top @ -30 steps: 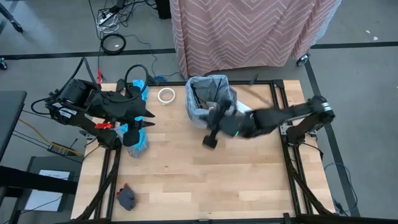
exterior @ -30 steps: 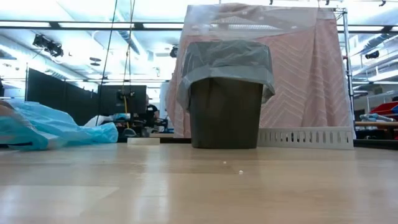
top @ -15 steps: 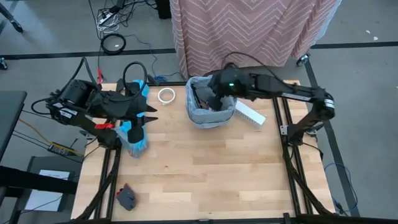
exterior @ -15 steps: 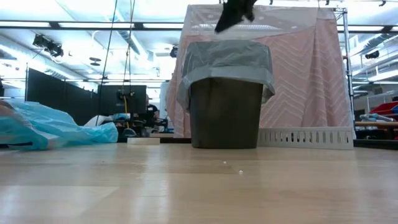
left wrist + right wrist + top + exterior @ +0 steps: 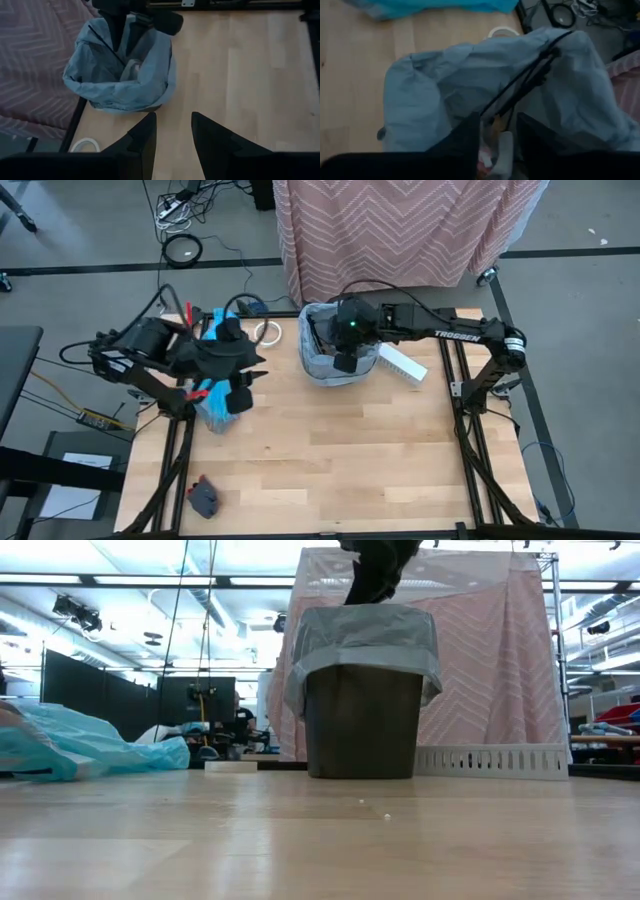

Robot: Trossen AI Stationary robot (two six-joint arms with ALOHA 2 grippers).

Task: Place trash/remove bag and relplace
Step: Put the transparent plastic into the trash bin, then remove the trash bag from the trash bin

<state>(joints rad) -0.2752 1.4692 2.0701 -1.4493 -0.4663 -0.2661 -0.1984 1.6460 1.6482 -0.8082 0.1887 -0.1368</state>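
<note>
While our right gripper (image 5: pixel 343 362) hangs straight over the bag (image 5: pixel 338 365) lining the bin, jaws parted a little — nothing visibly held — trash (image 5: pixel 496 145) lies directly beneath them; our left gripper (image 5: pixel 173 131), jaws apart and empty, waits farther off above the desk (image 5: pixel 330 450).

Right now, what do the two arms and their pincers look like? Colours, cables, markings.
Both arms are dark, almost black. The right arm carries white lettering along its forearm, a small green light near the wrist and a black cable looping above. The left arm has red accents and black cable loops. Each pincer has two dark, tapered fingers.
</note>
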